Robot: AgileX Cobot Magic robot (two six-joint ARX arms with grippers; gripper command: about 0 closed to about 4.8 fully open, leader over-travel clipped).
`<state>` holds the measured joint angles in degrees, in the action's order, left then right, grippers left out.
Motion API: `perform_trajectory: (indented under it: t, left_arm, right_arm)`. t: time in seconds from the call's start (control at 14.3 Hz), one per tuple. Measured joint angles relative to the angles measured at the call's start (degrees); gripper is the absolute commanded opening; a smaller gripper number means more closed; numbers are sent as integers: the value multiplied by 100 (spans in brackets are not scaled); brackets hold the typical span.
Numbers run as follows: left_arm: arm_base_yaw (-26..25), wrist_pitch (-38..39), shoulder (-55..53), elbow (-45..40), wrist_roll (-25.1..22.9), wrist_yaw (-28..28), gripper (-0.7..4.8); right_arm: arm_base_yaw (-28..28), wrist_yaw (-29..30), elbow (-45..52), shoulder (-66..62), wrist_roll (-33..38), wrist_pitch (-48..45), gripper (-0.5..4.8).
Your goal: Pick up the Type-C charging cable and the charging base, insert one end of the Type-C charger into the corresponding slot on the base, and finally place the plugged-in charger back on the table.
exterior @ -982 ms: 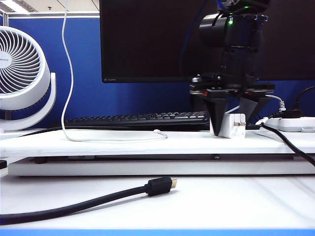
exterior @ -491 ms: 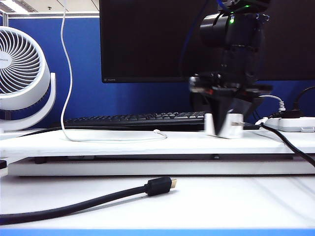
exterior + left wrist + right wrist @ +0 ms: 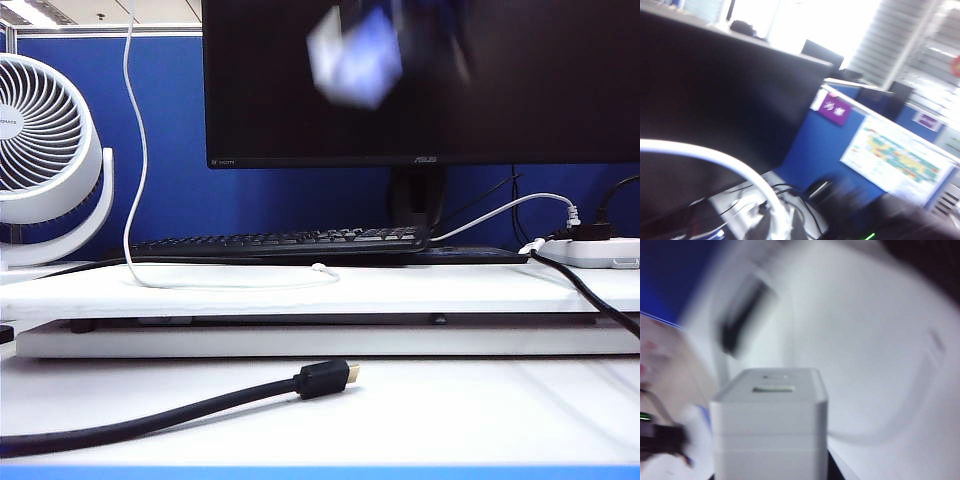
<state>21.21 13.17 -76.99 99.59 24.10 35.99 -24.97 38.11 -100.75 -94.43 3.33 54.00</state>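
Glossy white boxy charging base [image 3: 770, 425] clamped in right gripper [image 3: 771, 471], high before monitor [image 3: 420, 80]. Thin white cable [image 3: 730, 170] in closed left gripper, itself unseen.

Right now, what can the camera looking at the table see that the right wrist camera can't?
Only the exterior view: the fan, keyboard, black cable, power strip, and the Type-C charging cable lying on the table.

Only the right wrist view: the slot in the charging base, close up.

Both: the charging base, a blur up high in the exterior view, gripped in the right gripper's jaws.
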Motion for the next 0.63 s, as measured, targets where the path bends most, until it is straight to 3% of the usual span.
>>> perform_trajectory:
  t: [0.35,0.63]
  left_arm:
    - [0,-1075,-4,0,247,564,-6]
    - [4,-2559,-2,0,610,1178,-6]
  right_arm:
    - [0,1233,-417,1045,269,-1768,-1]
    - [-2,2197,-417,1384,905,-3394,-1]
